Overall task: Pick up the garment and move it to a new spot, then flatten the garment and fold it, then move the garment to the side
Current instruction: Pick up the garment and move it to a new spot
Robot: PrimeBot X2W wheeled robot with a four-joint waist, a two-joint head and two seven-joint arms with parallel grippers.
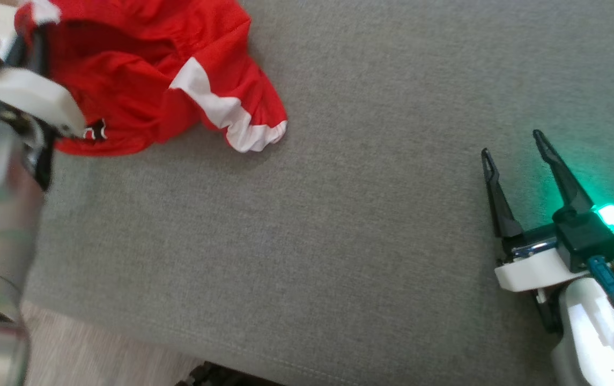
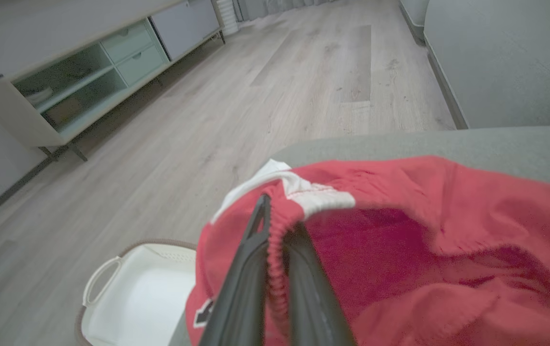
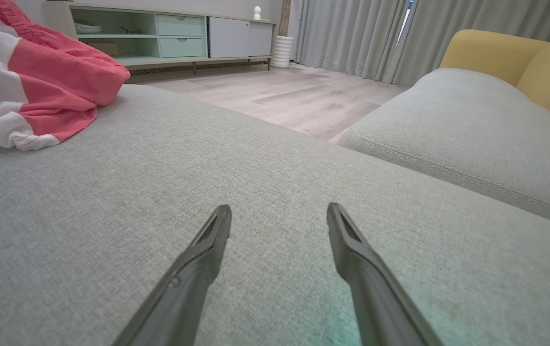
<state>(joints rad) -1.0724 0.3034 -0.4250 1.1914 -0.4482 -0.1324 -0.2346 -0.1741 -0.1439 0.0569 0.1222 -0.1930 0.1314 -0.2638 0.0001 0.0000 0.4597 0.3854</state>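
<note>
Grey sofa seat (image 1: 339, 241) takes up most of my head cam. The garment (image 1: 140, 80), red shorts w/ white stripes, sits bunched at the seat's far-left corner, near the edge, and looks lifted at the gripped end. White laundry basket (image 2: 159, 245) is on the floor just below that corner. Left hand (image 2: 277, 226) is clamped on the elastic waistband, one finger either side. Right hand (image 1: 511, 143) hovers low over the seat at lower right, fingers apart, holding nothing, well apart from the garment. My read: step 1 is underway, w/ the grip made but the carry to a new spot not done. Flattening, folding and the move to the side are all left; the cloth is crumpled, w/ no fold in it.
</note>
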